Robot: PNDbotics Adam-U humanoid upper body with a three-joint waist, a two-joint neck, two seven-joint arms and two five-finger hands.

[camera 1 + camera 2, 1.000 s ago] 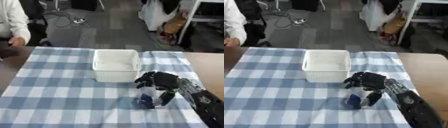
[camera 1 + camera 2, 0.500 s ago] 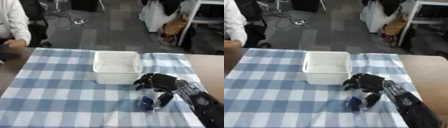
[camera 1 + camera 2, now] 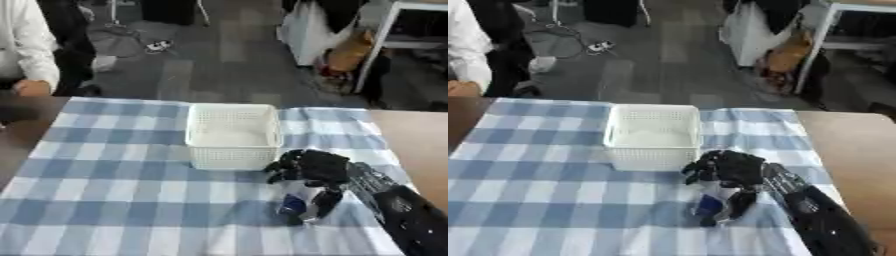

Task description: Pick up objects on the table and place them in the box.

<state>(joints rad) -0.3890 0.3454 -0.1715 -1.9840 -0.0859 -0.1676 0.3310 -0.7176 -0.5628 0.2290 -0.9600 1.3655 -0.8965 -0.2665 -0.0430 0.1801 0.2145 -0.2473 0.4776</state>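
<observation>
A white mesh basket (image 3: 233,134) stands on the blue and white checked cloth (image 3: 105,200), a little right of the middle. In front of its right corner, my right hand (image 3: 313,171) reaches in from the lower right. Its black fingers are open over and beside a small blue and white object (image 3: 296,202), which sits low at the cloth. I cannot make out more than that object's colours. My left hand shows in neither view.
Bare brown table (image 3: 420,135) lies right of the cloth and at the far left. A person in a white sleeve (image 3: 31,50) sits at the far left edge. Beyond the table there is grey floor with cables, bags and a white desk leg.
The whole picture has shifted slightly, so the camera has moved. My right hand stays open over the blue and white object, with little visible change in its place.
</observation>
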